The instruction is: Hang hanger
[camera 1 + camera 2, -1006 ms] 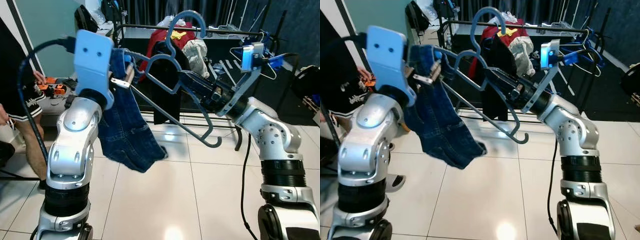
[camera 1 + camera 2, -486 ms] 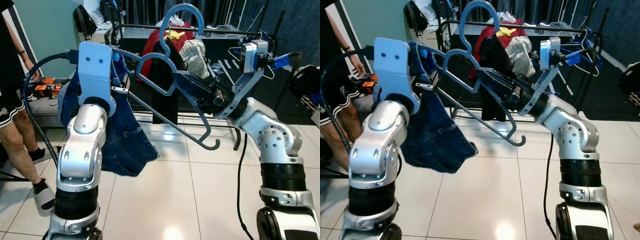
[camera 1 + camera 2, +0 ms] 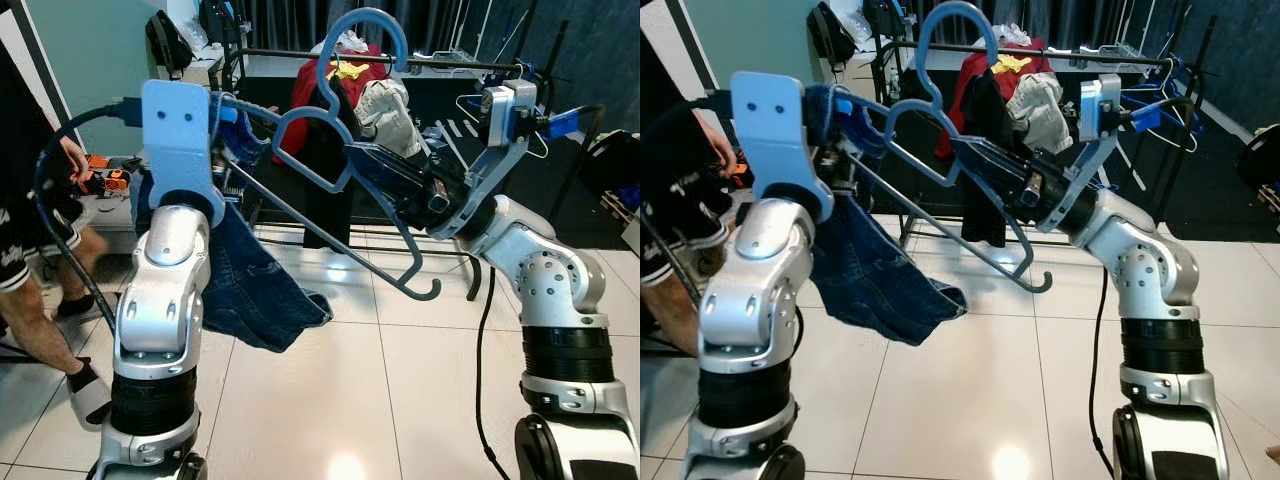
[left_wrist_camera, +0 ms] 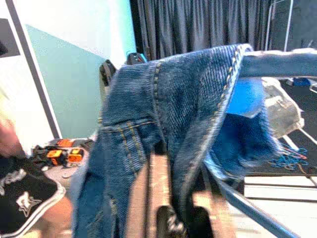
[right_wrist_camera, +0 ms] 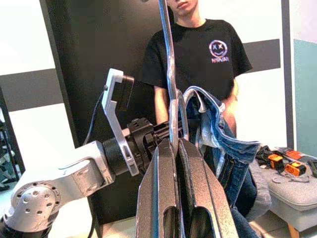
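A blue plastic hanger (image 3: 327, 70) is held up in front of me, hook uppermost, with its lower bar slanting down to the right. My right gripper (image 3: 362, 158) is shut on the hanger near its neck; in the right wrist view its fingers (image 5: 157, 188) clamp the thin shaft. Blue jeans (image 3: 255, 290) drape over the hanger's left end and hang toward the floor. My left gripper (image 4: 176, 208) is shut on the jeans' waistband (image 4: 163, 109), beside that end of the hanger. The black rail of the clothes rack (image 3: 450, 63) runs behind the hook.
The rack holds a black garment (image 3: 325, 190), red and white clothes, and spare blue hangers (image 3: 530, 110) at its right end. A person (image 3: 30, 250) stands close on my left. A grey bench with orange tools (image 3: 105, 180) is behind them. White tiled floor lies below.
The hanger and the right arm have stayed at about the same height. The jeans' hem has swung right. The person at the left has shifted nearer.
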